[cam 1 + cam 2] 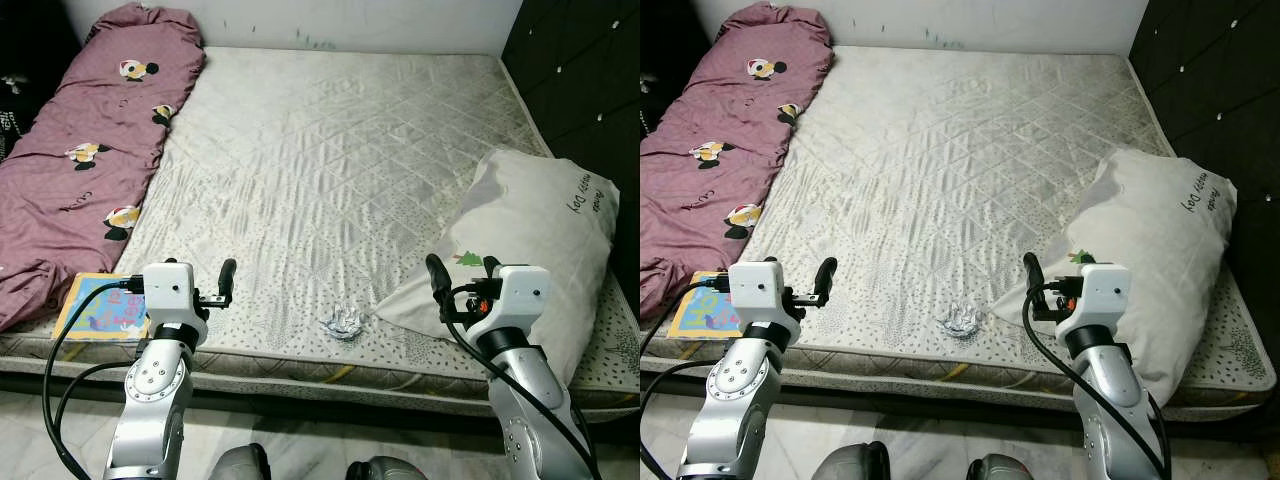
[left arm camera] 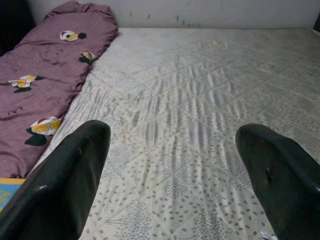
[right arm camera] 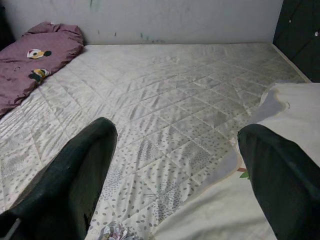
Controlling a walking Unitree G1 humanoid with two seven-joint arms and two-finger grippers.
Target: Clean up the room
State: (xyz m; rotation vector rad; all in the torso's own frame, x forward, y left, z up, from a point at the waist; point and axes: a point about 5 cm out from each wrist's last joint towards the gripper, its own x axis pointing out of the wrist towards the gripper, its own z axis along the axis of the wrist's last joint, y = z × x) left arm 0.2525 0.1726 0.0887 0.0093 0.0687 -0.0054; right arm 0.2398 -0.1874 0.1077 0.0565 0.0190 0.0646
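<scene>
Right now you stand at the foot of a bare quilted mattress with both arms raised level over its near edge, which suits a survey before picking anything. Far to your left, a maroon quilt with cartoon prints lies bunched lengthwise along the mattress side, apparently pushed aside rather than folded. Just in front of it, at the near left corner, a colourful picture book lies flat, beside the quilt's end.

Your left gripper hovers well above the near edge beside that book, fingers spread wide and empty; the left wrist view looks between them across the fabric, so nothing is held. It is well placed, I judge, for the book.

Between your arms, a small crumpled scrap of wrapper or foil sits on the mattress near the edge, apart from both grippers. As loose litter, it looks like the likeliest first target, and either arm could reach it.

Your right gripper is likewise released and empty, poised over the corner of a white pillow that lies askew against the dark padded wall on your right, its lower corner spilling toward the scrap. The right wrist view shows the scrap below its fingers, so that arm seems nearer.
</scene>
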